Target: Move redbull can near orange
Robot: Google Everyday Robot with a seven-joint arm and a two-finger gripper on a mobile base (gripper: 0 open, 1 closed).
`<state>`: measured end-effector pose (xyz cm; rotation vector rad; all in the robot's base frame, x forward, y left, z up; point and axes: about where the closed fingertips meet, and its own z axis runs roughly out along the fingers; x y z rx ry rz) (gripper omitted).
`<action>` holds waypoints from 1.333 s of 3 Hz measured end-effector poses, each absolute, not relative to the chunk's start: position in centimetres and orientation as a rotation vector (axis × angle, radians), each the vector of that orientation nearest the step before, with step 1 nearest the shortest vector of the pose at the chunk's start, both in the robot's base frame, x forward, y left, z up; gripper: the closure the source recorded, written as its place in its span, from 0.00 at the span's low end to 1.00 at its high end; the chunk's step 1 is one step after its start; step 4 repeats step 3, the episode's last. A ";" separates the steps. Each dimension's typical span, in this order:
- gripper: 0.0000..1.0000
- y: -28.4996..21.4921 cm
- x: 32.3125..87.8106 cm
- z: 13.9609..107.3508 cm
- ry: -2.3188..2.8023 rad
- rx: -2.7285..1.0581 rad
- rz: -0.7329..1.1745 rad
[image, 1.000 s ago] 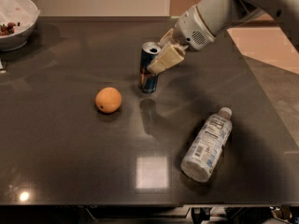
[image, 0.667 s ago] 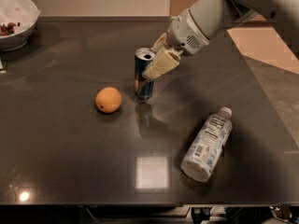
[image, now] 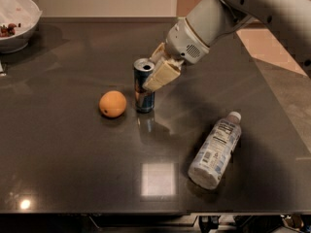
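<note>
Just above the middle of the frame, the gripper (image: 154, 74) is opening around the can (image: 144, 86). One pale finger (image: 161, 74) slants across the can's right side, and the other shows in part behind its upper right. The grip was high on the can, which kept the can upright and left its lower half free to meet the table (image: 68, 169). The can's base is at or barely above the dark surface; its reflection lies right beneath it, so I cannot tell whether it is resting or slightly lifted. The orange (image: 112, 104) sits just to the left of the can, close but with a thin gap showing, so the can looks about where the task wants it. The arm (image: 228, 13) reaches in from the upper right, which keeps it off the fruit and the goal side open. A plastic bottle (image: 215, 150) lies on its side at lower right, well apart, and a white bowl (image: 19, 30) sits at the upper left corner. What seems left is to finish letting go without tipping the can or nudging the orange, which would roll easily.
</note>
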<state>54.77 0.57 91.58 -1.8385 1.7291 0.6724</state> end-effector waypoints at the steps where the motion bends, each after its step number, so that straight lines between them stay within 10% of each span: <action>1: 0.13 1.1 54.4 91.2 1.715 -1.867 0.683; 4: 0.00 1.2 54.0 90.9 1.701 -1.878 0.682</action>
